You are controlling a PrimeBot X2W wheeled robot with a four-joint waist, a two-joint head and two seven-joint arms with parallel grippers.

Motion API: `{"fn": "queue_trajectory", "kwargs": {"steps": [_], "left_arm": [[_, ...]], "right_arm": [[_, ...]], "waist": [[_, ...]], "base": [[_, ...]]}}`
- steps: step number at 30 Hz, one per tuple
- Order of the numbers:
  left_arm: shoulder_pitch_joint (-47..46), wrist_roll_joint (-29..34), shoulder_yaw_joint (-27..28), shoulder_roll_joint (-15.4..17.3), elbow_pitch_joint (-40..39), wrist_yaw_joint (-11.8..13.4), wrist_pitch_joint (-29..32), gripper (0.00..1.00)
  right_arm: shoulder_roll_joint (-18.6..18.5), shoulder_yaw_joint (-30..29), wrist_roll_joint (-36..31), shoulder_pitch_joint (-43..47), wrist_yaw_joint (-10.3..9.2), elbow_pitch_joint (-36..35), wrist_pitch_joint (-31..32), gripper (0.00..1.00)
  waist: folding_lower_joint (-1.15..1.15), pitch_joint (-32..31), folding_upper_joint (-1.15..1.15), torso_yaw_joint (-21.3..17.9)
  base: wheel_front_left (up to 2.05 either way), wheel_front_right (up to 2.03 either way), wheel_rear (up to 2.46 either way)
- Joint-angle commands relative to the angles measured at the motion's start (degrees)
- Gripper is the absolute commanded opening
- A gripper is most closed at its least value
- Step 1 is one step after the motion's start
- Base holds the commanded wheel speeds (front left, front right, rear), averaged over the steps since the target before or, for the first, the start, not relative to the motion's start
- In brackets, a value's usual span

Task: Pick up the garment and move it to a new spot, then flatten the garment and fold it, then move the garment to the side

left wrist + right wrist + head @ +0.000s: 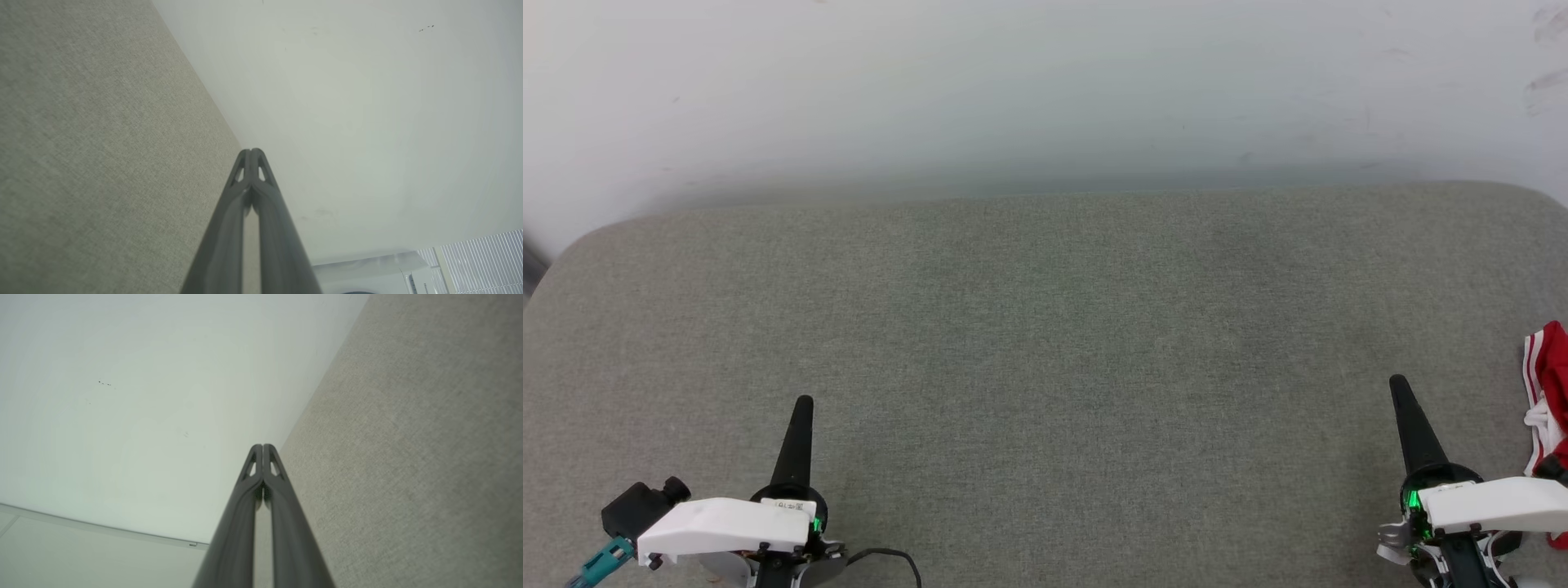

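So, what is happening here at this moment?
Nothing is being handled right now. The left claw and the right claw are both shut and empty, pointing forward over the grey padded surface. The garment lies bunched at the surface's right side, beside the right arm, and neither claw touches it.

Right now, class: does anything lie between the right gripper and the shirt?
Nothing visible does. The shirt lies at the head view's right edge, partly cut off; bare grey pad separates it from the shut, empty right gripper.
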Motion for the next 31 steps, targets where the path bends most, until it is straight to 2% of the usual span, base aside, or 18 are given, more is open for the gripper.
{"fn": "queue_trajectory", "kwargs": {"steps": [1, 31], "left_arm": [[-1.3, -1.4, 0.3, 0.2, -0.1, -0.2, 0.3, 0.00], [-2.7, -15.9, 1.3, -0.1, 2.4, -0.2, 4.3, 0.00]], "right_arm": [[-0.3, -0.1, 1.4, -1.4, -0.01, -0.1, 0.4, 0.00], [0.1, -1.3, 15.6, -2.4, -0.01, 1.7, 4.3, 0.00]], "waist": [[0.00, -0.1, 0.00, 0.0], [0.00, -1.4, 0.00, 0.4]], "base": [[0.00, 0.00, 0.00], [0.00, 0.00, 0.00]]}}
